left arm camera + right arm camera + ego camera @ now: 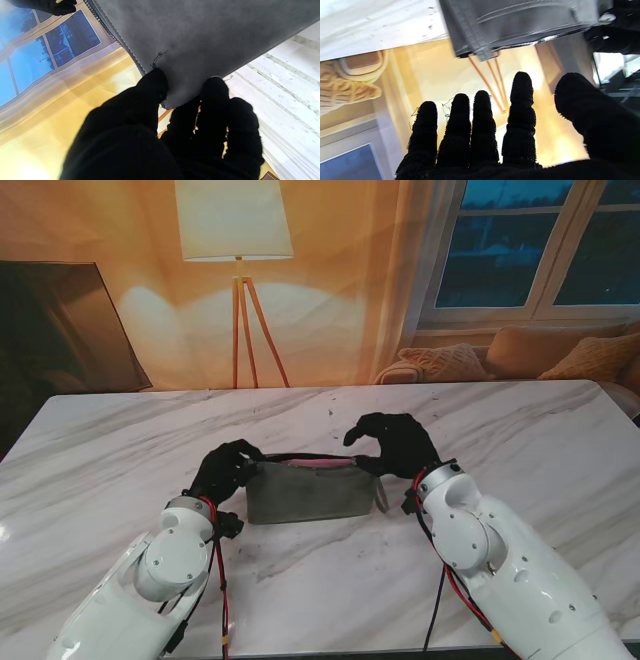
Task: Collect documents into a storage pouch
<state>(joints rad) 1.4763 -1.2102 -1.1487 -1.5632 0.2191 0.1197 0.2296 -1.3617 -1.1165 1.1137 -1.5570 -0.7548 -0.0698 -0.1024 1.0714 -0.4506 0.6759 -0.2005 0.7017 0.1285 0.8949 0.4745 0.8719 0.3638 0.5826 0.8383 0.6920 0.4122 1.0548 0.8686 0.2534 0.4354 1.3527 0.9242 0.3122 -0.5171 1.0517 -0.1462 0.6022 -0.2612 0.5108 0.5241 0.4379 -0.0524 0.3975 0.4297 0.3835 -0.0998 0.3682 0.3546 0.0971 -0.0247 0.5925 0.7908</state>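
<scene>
Left hand (stand view): black-gloved left hand (228,468) pinches the left end of the grey felt zip pouch (310,491), which stands upright on the white marbled table (120,460).
Right hand (stand view): black-gloved right hand (397,444) arches over the pouch's right end, fingers apart, gripping nothing that I can see.
Pouch contents (stand view): a thin pink sheet edge (322,464) shows inside the open mouth, between the two hands; whether it is a document is too small to tell.
Left wrist view: thumb and fingers (215,90) of the left hand (175,130) clamp a corner of the grey pouch (212,37), with the zip teeth (112,35) running away from the thumb.
Right wrist view: the right hand (495,140) is spread and empty, its fingers (521,100) clear of the pouch (520,22), which hangs just beyond the fingertips.
Step in hand: probably the end of loading, one hand steadying the pouch, the other free.
Next move: the free hand likely needs to find the zip pull, or press the pink edge fully down, while the grip on the corner stays firm.
</scene>
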